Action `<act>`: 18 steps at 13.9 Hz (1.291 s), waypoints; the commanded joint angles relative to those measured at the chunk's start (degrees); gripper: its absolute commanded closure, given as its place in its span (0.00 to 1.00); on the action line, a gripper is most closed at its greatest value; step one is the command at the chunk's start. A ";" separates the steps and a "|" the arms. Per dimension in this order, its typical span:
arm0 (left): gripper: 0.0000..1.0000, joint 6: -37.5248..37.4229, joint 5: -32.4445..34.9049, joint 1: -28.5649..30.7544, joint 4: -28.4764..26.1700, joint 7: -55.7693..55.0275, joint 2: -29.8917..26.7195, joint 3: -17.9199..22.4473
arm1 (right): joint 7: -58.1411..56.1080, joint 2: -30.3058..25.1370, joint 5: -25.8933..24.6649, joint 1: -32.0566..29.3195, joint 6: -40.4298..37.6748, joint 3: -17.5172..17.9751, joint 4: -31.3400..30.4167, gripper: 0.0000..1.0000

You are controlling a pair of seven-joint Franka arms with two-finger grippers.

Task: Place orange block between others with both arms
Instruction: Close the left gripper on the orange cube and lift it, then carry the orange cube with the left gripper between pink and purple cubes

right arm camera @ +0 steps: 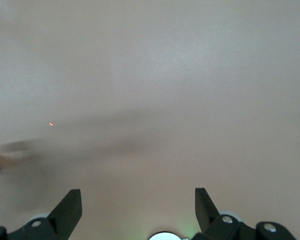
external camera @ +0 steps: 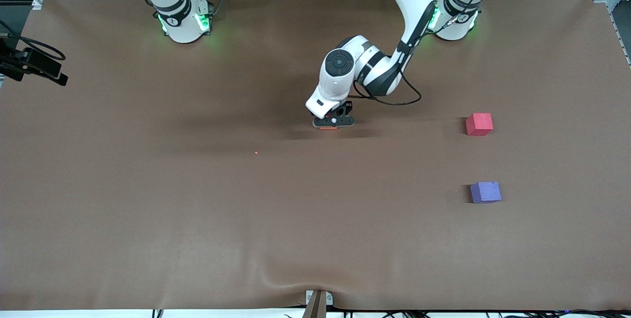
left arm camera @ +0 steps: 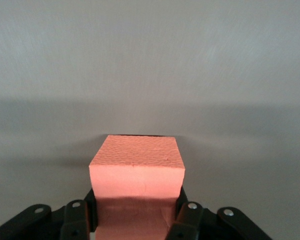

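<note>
Front view: left end effector [external camera: 334, 123] is down mid-counter [external camera: 148, 185], pinching the orange block [external camera: 327, 127]; red cube [external camera: 479, 124] and purple cube [external camera: 485, 192] sit well apart toward the left arm's end.

Left wrist view: fingers [left arm camera: 189, 219] clamp the block's sides low, so it could slip or tilt on lift imo. It's a cube, no long axis, faces square to the fingers.

Right wrist view: right end effector [right arm camera: 137, 210] is spread wide, holding nothing, waiting over bare counter.

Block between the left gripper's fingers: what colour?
Orange, a matte foam cube; the left wrist view shows it best.

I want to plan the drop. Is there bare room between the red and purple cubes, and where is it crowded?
Bare cloth lies between the pinkish-red cube and the purple-blue cube, wide enough by the look of it. It is crowded only at mid-table, where the left gripper is shut on the orange block. The right gripper waits open.
</note>
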 commanded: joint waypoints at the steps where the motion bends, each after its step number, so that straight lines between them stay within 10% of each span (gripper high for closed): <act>1: 1.00 -5.19 0.00 5.42 2.36 2.44 -4.80 0.10 | 0.35 -0.36 -0.95 0.24 1.14 0.05 -0.55 0.00; 18: 0.96 -16.99 0.08 48.59 -1.57 63.20 -8.50 -0.08 | -5.18 -0.54 -0.86 -1.78 0.27 -0.04 -1.78 0.00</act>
